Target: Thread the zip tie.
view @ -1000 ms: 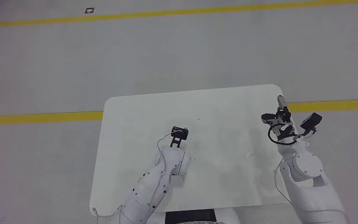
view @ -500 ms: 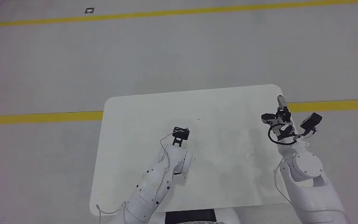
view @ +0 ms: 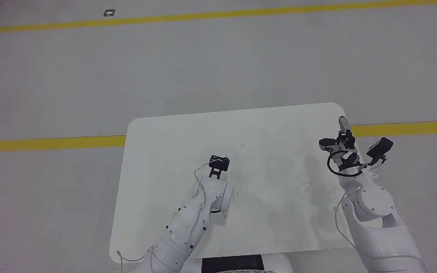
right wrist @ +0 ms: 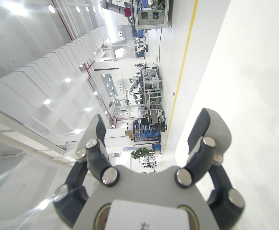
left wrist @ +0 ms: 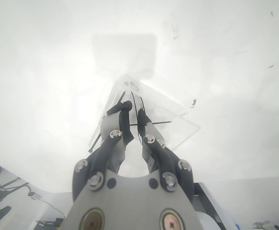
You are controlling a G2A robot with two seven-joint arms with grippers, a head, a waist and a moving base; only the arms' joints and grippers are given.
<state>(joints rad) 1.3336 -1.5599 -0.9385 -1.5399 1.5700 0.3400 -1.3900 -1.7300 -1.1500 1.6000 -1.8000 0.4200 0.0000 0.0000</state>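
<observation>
The left pincer (left wrist: 135,108), open just a crack, sits over the thin zip tie (left wrist: 161,122) at its tips, which may slip away when pinched; the right pincer (right wrist: 151,115) is wide open, empty.

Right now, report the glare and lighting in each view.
Left wrist view: bright haze washes out the table around the zip tie. Right wrist view: ceiling lights flare. Top view: even light, no glare on the table.
</observation>
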